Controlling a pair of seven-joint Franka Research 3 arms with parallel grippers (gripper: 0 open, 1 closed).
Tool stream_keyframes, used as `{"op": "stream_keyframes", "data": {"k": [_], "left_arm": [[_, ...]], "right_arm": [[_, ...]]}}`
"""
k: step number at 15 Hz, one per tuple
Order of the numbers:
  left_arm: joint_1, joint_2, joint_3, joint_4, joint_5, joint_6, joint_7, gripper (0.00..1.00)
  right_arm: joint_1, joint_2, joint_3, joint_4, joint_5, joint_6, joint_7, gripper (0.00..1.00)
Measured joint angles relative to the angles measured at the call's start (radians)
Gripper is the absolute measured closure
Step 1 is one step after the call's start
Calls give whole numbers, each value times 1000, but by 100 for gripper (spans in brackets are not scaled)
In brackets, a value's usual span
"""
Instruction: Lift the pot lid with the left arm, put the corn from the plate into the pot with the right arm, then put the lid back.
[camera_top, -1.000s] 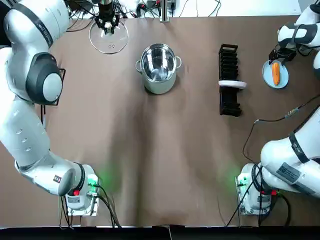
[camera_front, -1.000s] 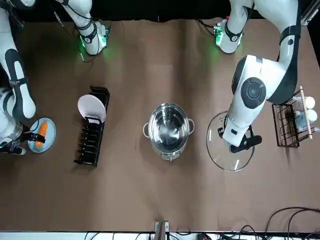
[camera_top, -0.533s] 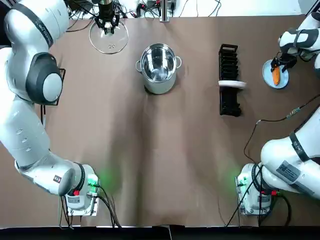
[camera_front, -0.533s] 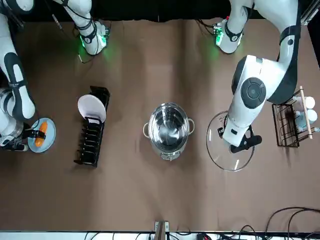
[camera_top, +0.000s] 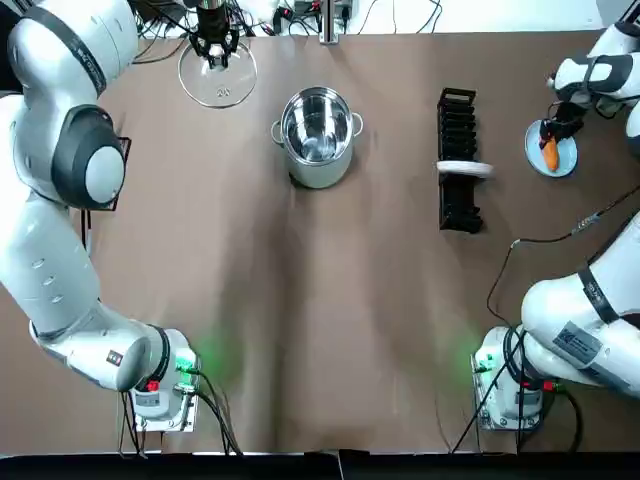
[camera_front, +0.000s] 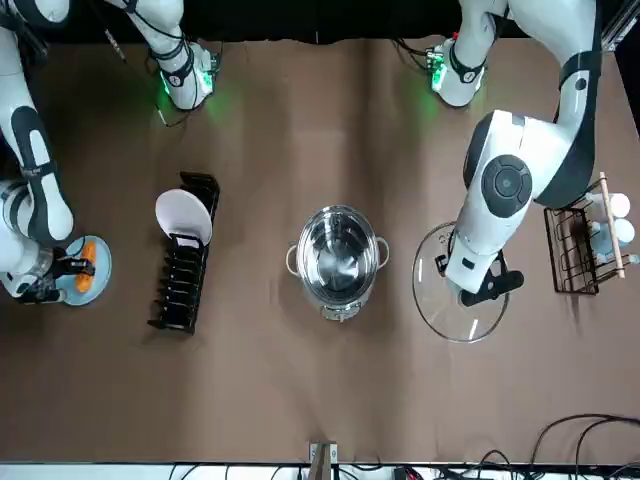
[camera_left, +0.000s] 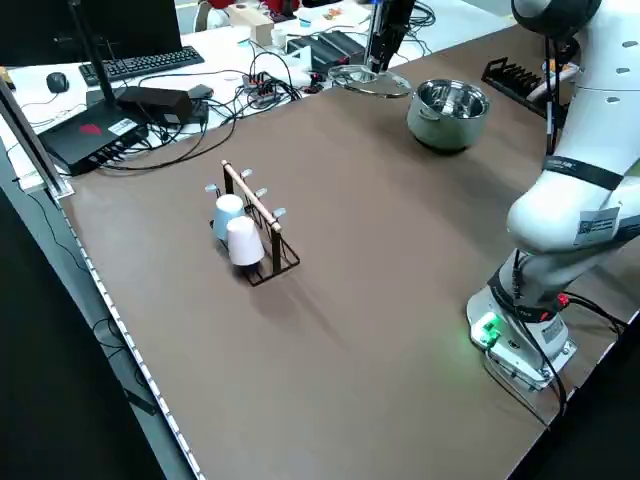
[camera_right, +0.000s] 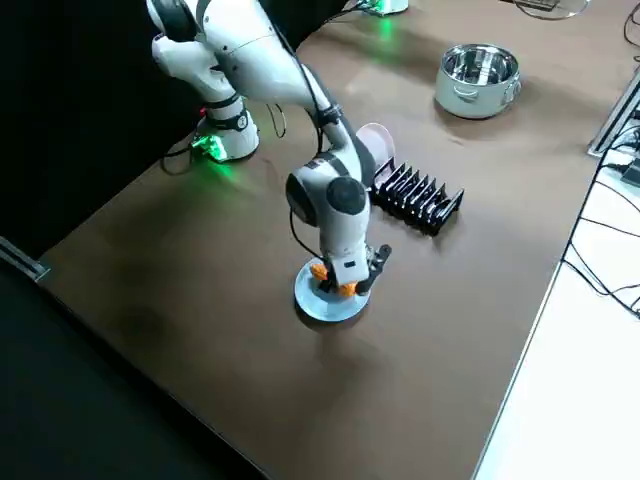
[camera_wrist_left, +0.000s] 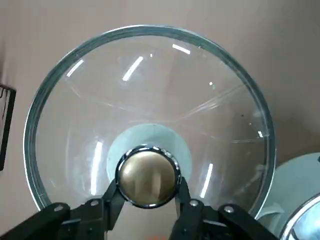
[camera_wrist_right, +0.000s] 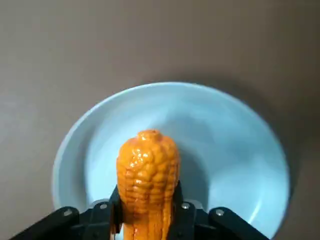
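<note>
The steel pot (camera_top: 317, 135) stands open at mid-table, also seen from across (camera_front: 339, 260). My left gripper (camera_top: 215, 50) is shut on the brass knob (camera_wrist_left: 147, 176) of the glass lid (camera_top: 218, 78), holding it low to the left of the pot, toward the table's far edge. At the far right a blue plate (camera_top: 556, 158) lies on the table. My right gripper (camera_top: 551, 134) is over it, shut on the orange corn (camera_wrist_right: 148, 170), with the plate (camera_wrist_right: 225, 150) showing beneath the cob. From the right side, orange corn (camera_right: 322, 272) pokes out beside the fingers just above the plate (camera_right: 325, 305).
A black dish rack (camera_top: 459, 190) holding one white plate (camera_top: 465, 168) stands between the pot and the blue plate. A wire cup rack (camera_left: 250, 225) with cups sits on the left side of the table. A cable (camera_top: 540, 240) trails across the right side.
My right gripper has come down over the blue plate and shut on the corn, which now shows shorter from above. The left gripper and lid have not moved.
</note>
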Motion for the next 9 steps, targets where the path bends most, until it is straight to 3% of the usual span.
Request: {"op": "stream_keyframes", "data": {"k": [3,7,8,9], "left_arm": [[0,0,0,0,0,0,0,53],[0,0,0,0,0,0,0,53],[0,0,0,0,0,0,0,53],[0,0,0,0,0,0,0,53]], "right_arm": [[60,-30,5,78,-1,-206,-21,61],[189,-144,21,223,4,-593,-25,61],[266,-200,38,254,51,-687,-13,61],[307,-221,42,256,94,-711,19,61]]}}
